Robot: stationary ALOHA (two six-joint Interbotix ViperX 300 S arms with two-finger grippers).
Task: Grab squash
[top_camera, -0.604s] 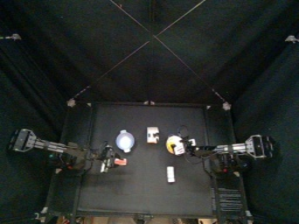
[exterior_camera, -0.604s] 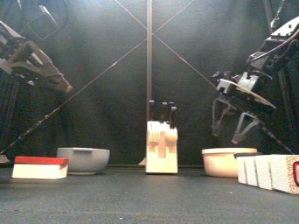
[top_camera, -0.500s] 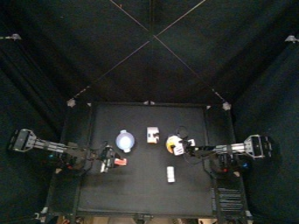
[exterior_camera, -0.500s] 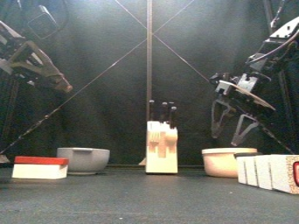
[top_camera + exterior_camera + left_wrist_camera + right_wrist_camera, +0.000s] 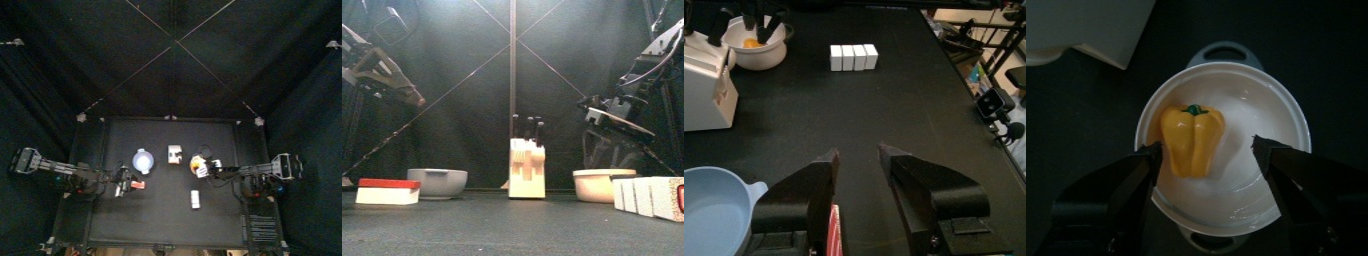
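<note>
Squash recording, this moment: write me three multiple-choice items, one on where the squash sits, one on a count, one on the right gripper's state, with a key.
1. Where is the squash?
A. In the white bowl
B. In the blue dish
C. On the bare table

2. How many small white blocks stand in a row on the table?
A. One
B. Four
C. Six

3. What is the right gripper doing?
A. Shut on the squash
B. Open above the squash
C. Resting on the table

Key: 1 A, the right wrist view shows the squash lying inside the white bowl. 2 B, the left wrist view shows four blocks side by side. 3 B, the jaws stand apart on either side of the squash, not touching it.
</note>
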